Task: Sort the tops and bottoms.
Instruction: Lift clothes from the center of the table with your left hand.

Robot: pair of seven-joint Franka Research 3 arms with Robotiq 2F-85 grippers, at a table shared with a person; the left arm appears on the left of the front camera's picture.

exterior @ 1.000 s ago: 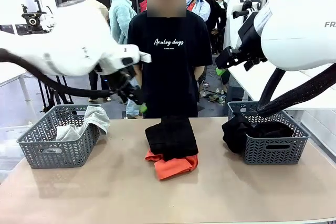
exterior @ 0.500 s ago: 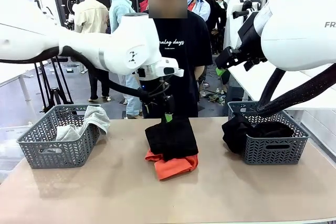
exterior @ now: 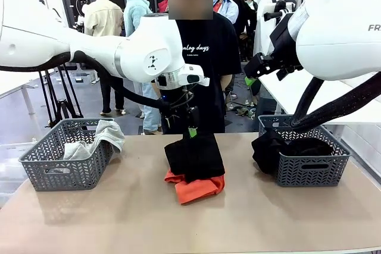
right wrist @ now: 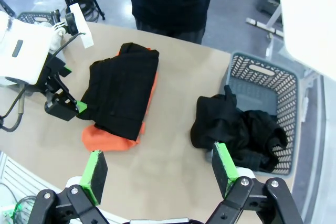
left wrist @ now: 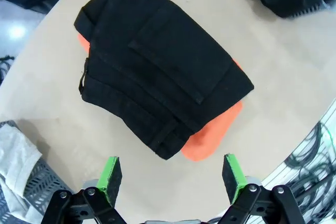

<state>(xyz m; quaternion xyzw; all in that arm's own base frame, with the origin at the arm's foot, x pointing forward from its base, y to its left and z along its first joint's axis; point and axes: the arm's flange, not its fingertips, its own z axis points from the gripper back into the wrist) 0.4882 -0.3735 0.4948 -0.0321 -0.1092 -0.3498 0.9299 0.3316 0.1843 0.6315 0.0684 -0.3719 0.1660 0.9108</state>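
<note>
Left gripper is hanging over the middle of the bench, jaws apart and empty, fingers pointing straight down at the stack. It looks like it is lining up for a pick.

The stack is sitting mid-bench between the two baskets. The folded black bottoms, with pocket seams and a belt loop showing, are lying on top. The orange-red top is lying under them, mostly covered, with only its edge poking out on the robot's side. Judging by that layering, the bottoms are going first, since the top is blocked until they are gone.

The left basket is holding a light grey top, draped over its rim, so it is acting as the tops bin. The right basket is holding another black garment, spilling over the rim nearest the stack, so it is probably the bottoms bin.

Right gripper is hovering high over the bench, also spread and carrying nothing. It seems parked clear so the left arm is getting the middle to itself.

A person is standing at the far edge behind the stack.
</note>
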